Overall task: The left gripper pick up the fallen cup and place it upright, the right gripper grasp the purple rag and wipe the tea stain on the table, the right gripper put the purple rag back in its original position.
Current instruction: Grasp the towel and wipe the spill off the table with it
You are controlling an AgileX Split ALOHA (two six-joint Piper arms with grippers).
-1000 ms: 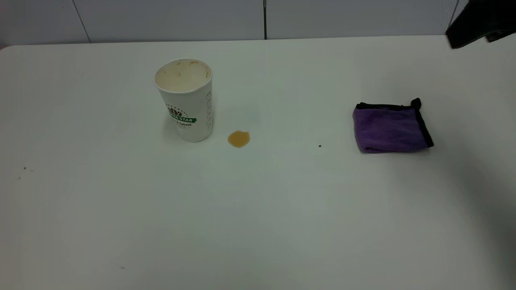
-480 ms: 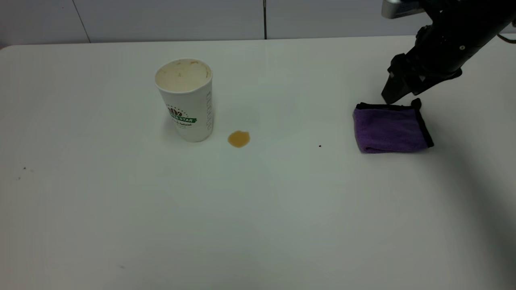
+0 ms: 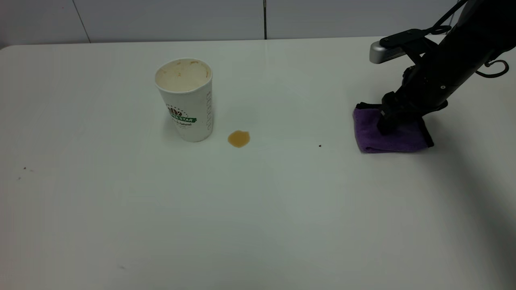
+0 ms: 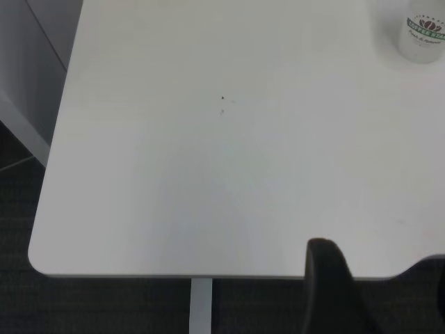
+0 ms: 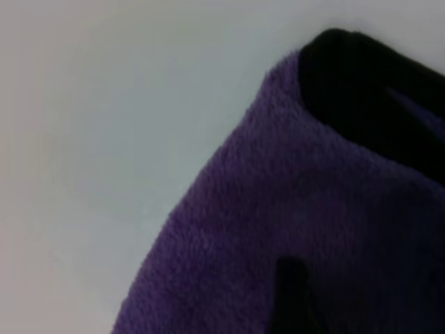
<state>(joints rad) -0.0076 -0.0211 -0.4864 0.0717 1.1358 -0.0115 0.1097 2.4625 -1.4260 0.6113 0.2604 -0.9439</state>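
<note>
The right pincer (image 3: 385, 125) is seen pressed down onto the purple rag (image 3: 399, 137) at the right side of the table (image 3: 258, 209), its black arm slanting in steeply from the upper right corner, with the silver-grey bar module (image 3: 381, 53) jutting out to the left above the wrist. The fingertips are set against the rag's far-left portion; whether the fingers are spread or closed on the cloth cannot be told from the exterior view, and in the right wrist view only fuzzy purple pile (image 5: 292, 229), the rag's black edging (image 5: 361, 90) and one dark finger (image 5: 292, 299) at the frame's edge are shown. The rag is lying folded and flat on the table, well apart from the other items. The cup (image 3: 185, 100) is pictured standing upright at the left-centre of the table, mouth up, its stained cream interior visible and its green logo band facing the camera. The tea stain (image 3: 238, 138) is seen as a small amber blot just to the right of the cup's base, apart from it. A tiny black speck (image 3: 320, 146) lies between the stain and the rag. The left pincer is kept out of the exterior view; in the left wrist view one dark finger (image 4: 334, 289) is shown over the table's left edge, with the cup (image 4: 424, 35) far off, and the pincer is partly open.
</note>
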